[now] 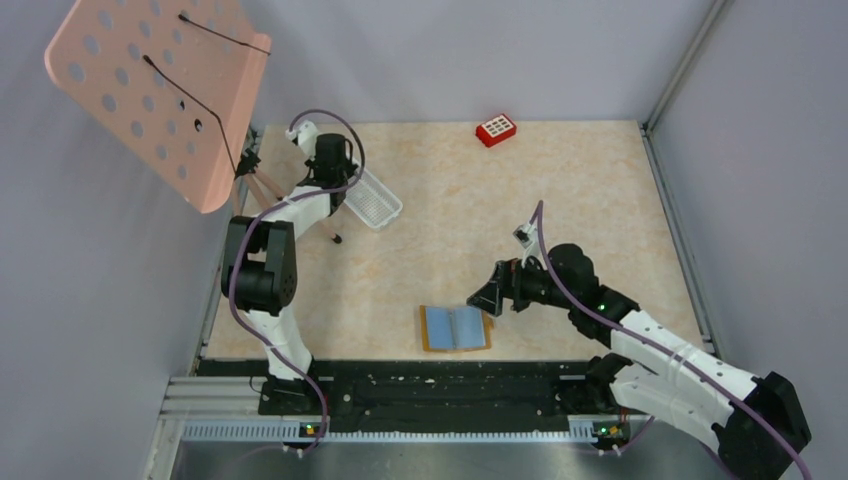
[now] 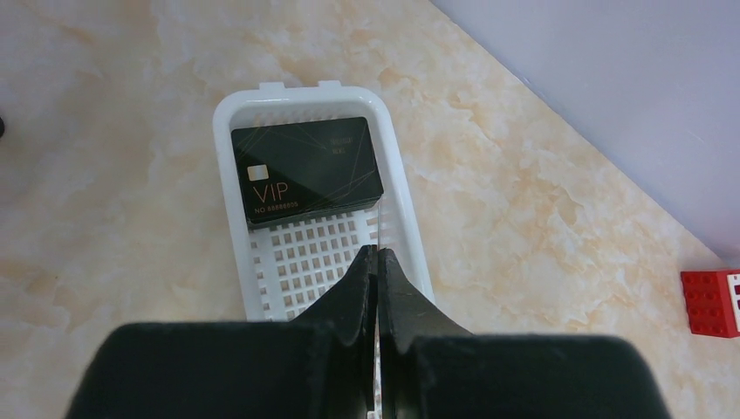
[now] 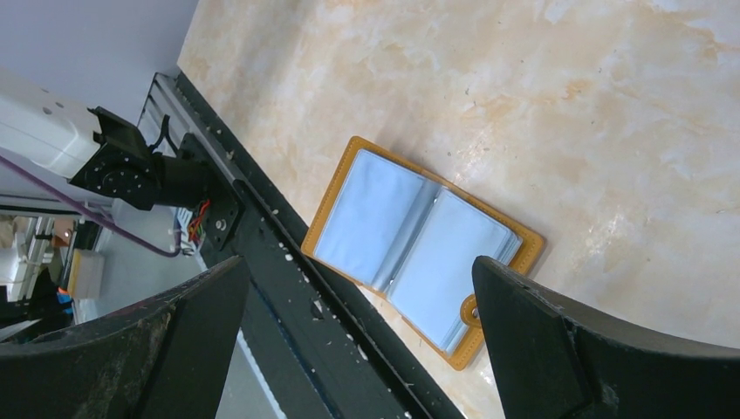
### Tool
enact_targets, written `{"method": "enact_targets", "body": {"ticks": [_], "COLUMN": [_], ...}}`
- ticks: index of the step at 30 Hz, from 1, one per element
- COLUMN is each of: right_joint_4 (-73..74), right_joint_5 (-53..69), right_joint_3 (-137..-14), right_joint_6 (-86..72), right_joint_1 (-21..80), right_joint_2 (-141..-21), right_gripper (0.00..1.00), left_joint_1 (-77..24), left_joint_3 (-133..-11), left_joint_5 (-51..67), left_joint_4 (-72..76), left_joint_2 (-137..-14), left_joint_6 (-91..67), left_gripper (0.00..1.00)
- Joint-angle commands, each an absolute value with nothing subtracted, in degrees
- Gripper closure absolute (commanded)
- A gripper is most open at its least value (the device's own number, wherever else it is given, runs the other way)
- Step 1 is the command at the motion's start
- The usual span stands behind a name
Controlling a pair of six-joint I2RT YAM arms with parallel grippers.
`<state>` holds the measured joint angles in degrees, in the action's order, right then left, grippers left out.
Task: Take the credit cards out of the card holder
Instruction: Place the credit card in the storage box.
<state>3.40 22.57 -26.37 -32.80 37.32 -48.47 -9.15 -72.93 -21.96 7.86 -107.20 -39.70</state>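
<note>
Card holder [image 1: 455, 328] lies open near the surface's front edge, long axis left to right. Our right gripper [image 1: 487, 298] hangs just beside its right end, and the left gripper [image 1: 338, 180] is well apart. From the left wrist we see that gripper shut on a thin card above the white mesh tray [image 2: 231, 118], which holds a black VIP card [image 2: 305, 172]. From the right wrist, the jaws stand wide and empty, the holder lying beyond them.

We record the card holder [image 1: 455, 328] lying spread open and flat on the tabletop [image 1: 560, 200] near its near edge, tan cover down and light blue sleeves facing up. A black credit card [image 2: 305, 170] with gold "VIP" lettering lies face up at one end of the white mesh tray [image 2: 297, 92]. Layered edges under it suggest a small stack.
</note>
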Motion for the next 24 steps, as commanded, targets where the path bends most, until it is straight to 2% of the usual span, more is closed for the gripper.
{"method": "enact_targets", "body": {"ticks": [1,24], "right_joint_4": [0.57,0.44], "right_joint_5": [23.13,23.18], "right_joint_3": [-27.82,-27.81], "right_joint_6": [-32.57,-31.84], "right_joint_1": [37.09,37.09], "right_joint_2": [-48.72,-51.48], "right_gripper": [0.01,0.01], "left_joint_1": [-8.93,-8.26], "left_joint_3": [-73.94,-76.79], "left_joint_5": [-24.12,-24.59], "left_joint_4": [12.08,16.01], "left_joint_2": [-105.56,-110.43], "left_joint_6": [-37.79,-34.20], "left_gripper": [1.00,1.00]}}
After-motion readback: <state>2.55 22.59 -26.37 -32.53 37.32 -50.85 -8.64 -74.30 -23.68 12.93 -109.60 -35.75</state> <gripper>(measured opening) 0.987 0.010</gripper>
